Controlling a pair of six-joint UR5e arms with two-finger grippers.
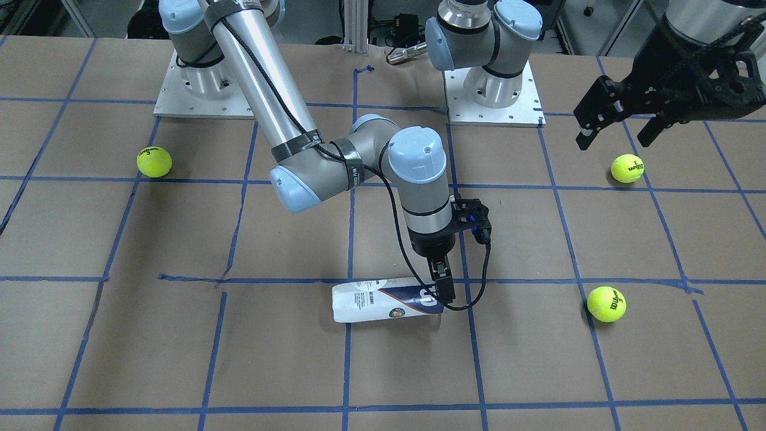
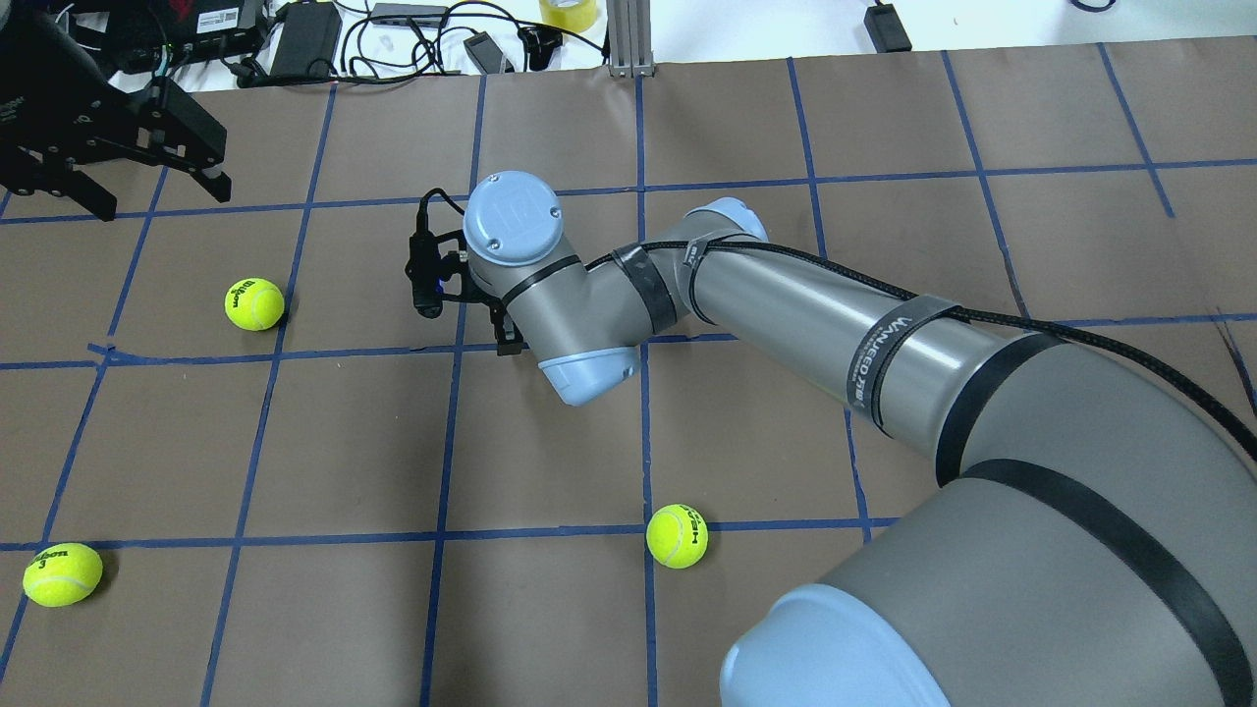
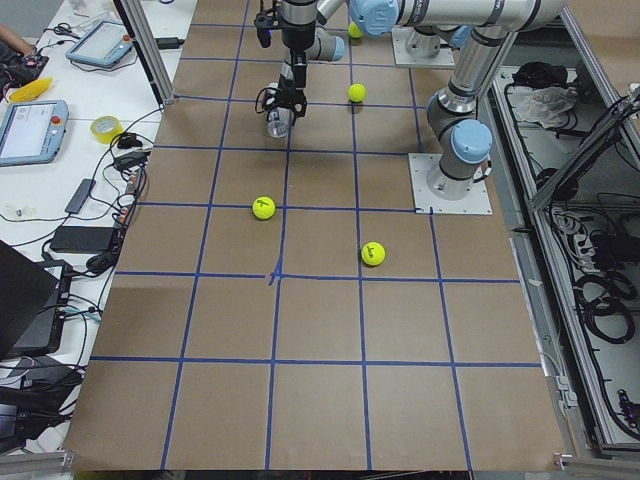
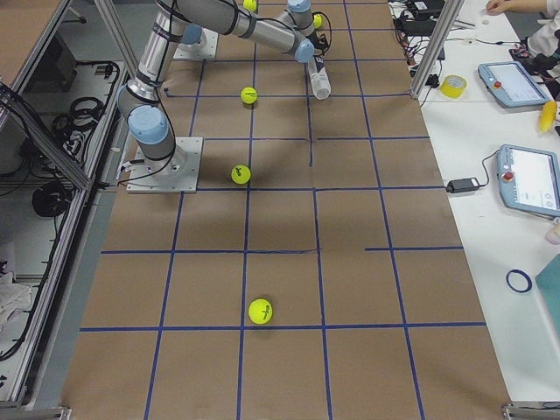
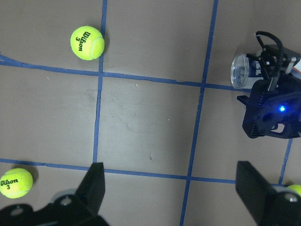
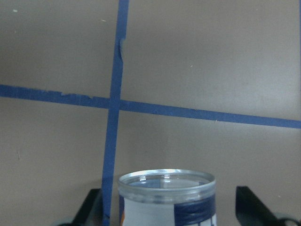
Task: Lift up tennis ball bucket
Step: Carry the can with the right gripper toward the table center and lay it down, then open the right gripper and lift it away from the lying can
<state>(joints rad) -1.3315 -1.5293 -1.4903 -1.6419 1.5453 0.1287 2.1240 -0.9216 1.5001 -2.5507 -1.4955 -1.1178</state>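
The tennis ball bucket is a clear can with a white-and-navy label. It lies on its side on the brown table, mid-front. My right gripper points down at a slant over the can's open end. In the right wrist view its fingers stand on either side of the can's rim with gaps, so it is open. The overhead view hides the can under the right wrist. My left gripper hangs open and empty, high above the table's left side. Its wrist view shows the can's mouth.
Five yellow-green tennis balls lie loose on the table: two on the robot's right, one near the middle, one under the left gripper, and one toward the front. Blue tape lines grid the table. Cables and gear lie beyond the far edge.
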